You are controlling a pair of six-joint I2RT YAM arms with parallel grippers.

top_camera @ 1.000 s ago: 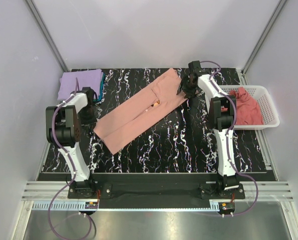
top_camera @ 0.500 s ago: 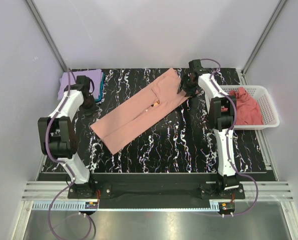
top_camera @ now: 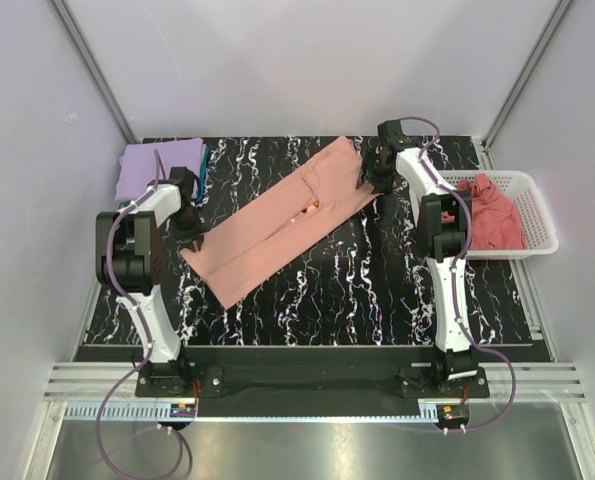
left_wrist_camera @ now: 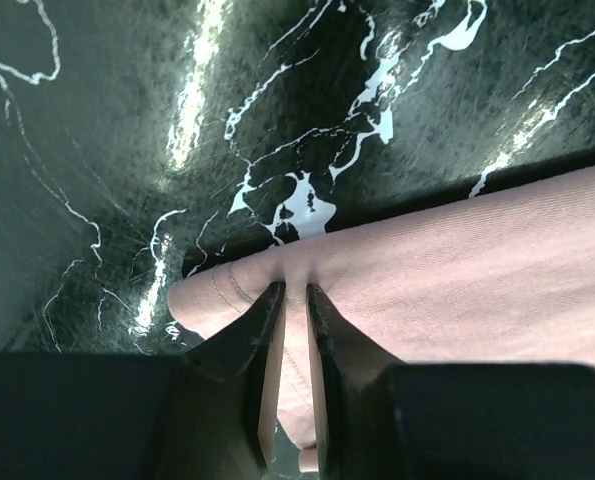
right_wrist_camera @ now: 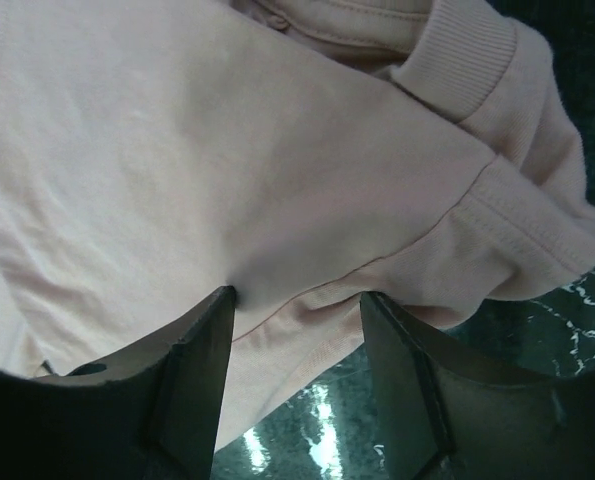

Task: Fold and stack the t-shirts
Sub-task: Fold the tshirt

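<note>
Two arms are on one shirt. The salmon shirt lies folded into a long strip, running diagonally across the middle of the table from lower left to upper right in the top view.

The left gripper is at the strip's lower-left corner. I read its jaws as nearly together, pinching a ridge of cloth at the edge.

The right gripper is at the upper-right end. Its jaws are spread wide with the tips down on the cloth, and I see nothing clamped.

The lavender shirt is folded at upper left, with a sliver of the teal shirt showing along its right side. The rose shirt is crumpled in the basket at the right edge.
</note>
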